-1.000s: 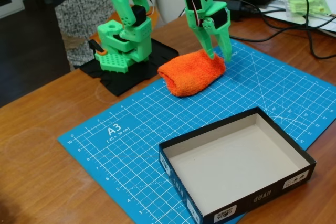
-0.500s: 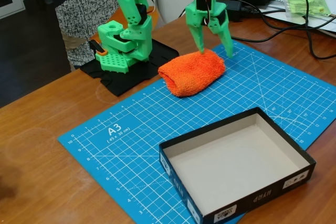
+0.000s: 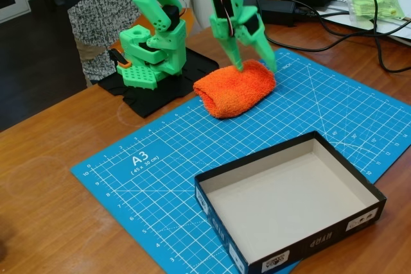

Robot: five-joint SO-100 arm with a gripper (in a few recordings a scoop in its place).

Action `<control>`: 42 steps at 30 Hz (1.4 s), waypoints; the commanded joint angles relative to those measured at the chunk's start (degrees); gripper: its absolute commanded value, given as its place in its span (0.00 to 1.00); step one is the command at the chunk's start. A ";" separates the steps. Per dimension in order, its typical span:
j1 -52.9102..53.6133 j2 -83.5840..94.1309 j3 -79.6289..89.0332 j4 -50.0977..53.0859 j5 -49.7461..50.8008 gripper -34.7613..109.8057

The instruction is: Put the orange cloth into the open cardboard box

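- Gripper (image 3: pixel 255 66): green, two fingers spread apart, pointing down at the far right end of the orange cloth (image 3: pixel 234 89). Jaws parted, nothing held. One fingertip sits at the cloth's top edge, the other at its right end; contact or just above, cannot tell.
- Orange cloth: fluffy rolled bundle lying directly beneath and slightly in front of the gripper, on the blue cutting mat (image 3: pixel 160 165). Most of its bulk runs away from the gripper toward the picture's left.
- Open cardboard box (image 3: pixel 290 204): well in front of the gripper, toward the camera, resting on the mat's near edge and partly on the desk (image 3: pixel 58 222). Black outside, off-white inside. Nothing in it.
- Risk, judged: the fingers straddle only the end of the bundle. Closing there may pinch a corner of terry, so the roll unfurls and hangs long when lifted.
- Risk, judged: a dangling tail could catch the box's far wall on the way over, shoving the light box or leaving cloth draped across the rim.
- Risk, judged: soft pile compresses; a shallow pinch may slip out mid-carry.
- Arm base (image 3: pixel 151 56) stands behind and left of the gripper; cables (image 3: pixel 334 24) lie behind and right, well apart from the cloth.
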 commanded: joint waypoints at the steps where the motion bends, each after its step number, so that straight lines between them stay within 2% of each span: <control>1: -0.70 -13.89 -5.80 0.62 0.62 0.49; 4: 1.41 -29.36 -13.54 5.19 2.02 0.51; 7: 1.67 -36.65 -15.12 3.16 2.20 0.50; 10: 2.20 -38.94 -15.82 2.55 2.11 0.36; 15: 4.57 -32.43 -10.37 -2.02 2.99 0.29; 20: 4.83 -19.07 -3.87 -3.52 3.87 0.27; 27: 11.43 -5.01 -6.33 3.78 2.99 0.27; 34: 21.62 -1.58 -25.66 16.35 -3.87 0.27; 42: 30.67 -25.49 -64.34 31.38 -7.65 0.27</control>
